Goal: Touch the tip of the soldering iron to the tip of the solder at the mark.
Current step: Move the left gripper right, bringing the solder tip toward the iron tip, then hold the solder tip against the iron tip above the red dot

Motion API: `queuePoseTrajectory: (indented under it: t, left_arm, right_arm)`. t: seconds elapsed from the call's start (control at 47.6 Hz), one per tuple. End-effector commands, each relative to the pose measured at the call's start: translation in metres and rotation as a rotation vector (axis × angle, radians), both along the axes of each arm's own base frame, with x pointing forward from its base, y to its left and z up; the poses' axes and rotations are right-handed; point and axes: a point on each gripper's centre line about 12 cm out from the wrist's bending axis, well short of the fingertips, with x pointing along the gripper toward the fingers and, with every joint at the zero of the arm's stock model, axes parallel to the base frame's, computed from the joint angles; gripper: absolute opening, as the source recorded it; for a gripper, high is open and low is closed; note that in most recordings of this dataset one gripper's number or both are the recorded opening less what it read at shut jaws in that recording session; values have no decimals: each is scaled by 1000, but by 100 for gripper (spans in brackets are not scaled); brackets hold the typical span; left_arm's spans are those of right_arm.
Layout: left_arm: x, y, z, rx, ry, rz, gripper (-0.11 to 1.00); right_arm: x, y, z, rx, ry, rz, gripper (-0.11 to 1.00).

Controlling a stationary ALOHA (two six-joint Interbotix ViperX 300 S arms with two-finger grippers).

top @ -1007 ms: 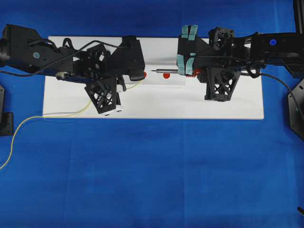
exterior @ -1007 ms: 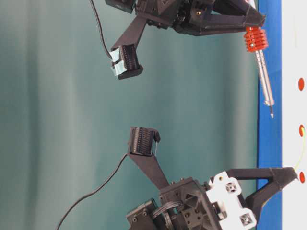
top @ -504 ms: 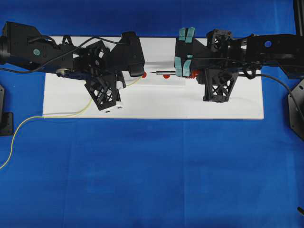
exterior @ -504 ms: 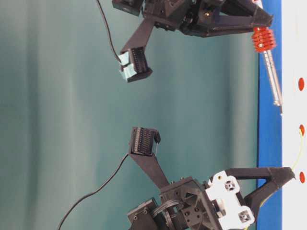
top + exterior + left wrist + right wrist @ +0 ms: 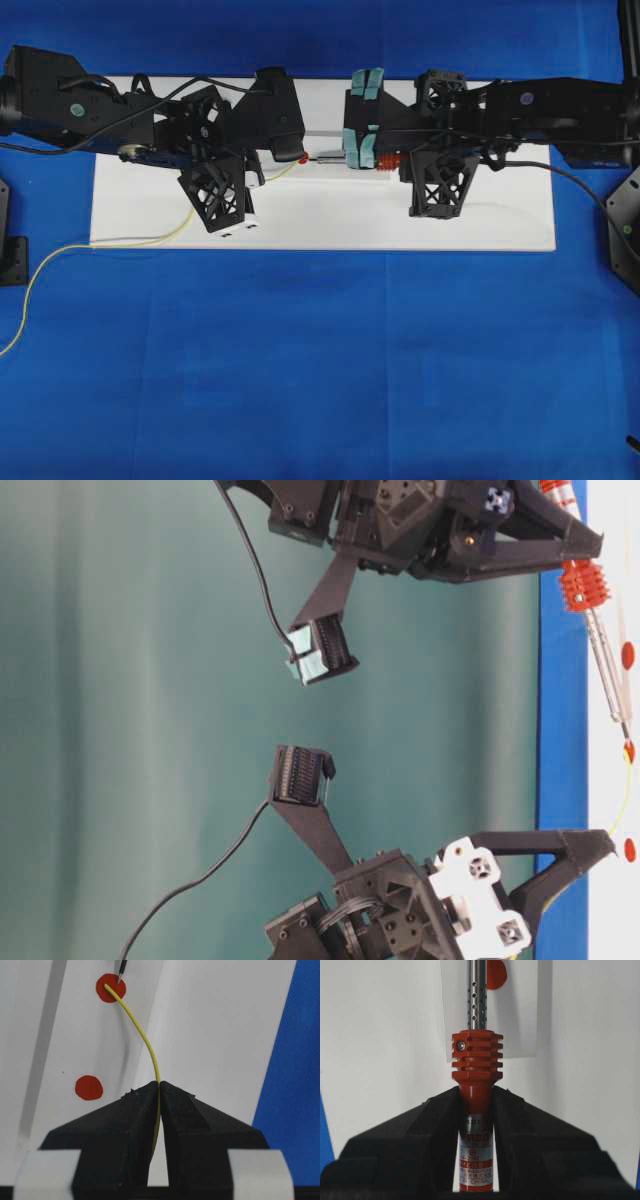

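Seen from overhead, both arms met over the white board [image 5: 320,215] on the blue bench [image 5: 320,360]. The left pincer [image 5: 283,152] held the solder [image 5: 60,258], which trailed off the board's left edge; the right pincer [image 5: 385,160] held the soldering iron [image 5: 350,158] level, its shaft aimed leftward at the solder so the two could meet end to end.

From table level, the soldering iron slanted toward the board, and the tip of the soldering iron [image 5: 628,732] sat just beside the mark [image 5: 629,751], where the yellow wire also ended.

From the left wrist, the left pincer was closed tight on the solder well back from its end, leaving a curved free length, so the tip of the solder [image 5: 106,986] lay on the red mark. The iron's point stood at the same dot, very near the wire's end; actual contact could not be told.

From the right wrist, the right pincer clamped the iron's orange-red handle below its ribbed collar, probably to keep the shaft steady.
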Motion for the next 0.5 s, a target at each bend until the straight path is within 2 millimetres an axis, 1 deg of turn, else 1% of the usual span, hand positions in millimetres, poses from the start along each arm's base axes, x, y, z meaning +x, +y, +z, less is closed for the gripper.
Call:
queuePoseTrajectory:
  t: [0.0, 0.483]
  left_arm:
    - [2, 0, 7, 5, -23, -4, 2]
    - [2, -3, 7, 3, -21, -9, 2]
  right_arm:
    - [7, -1, 9, -8, -37, 3, 6]
    - [7, -2, 8, -8, -34, 3, 6]
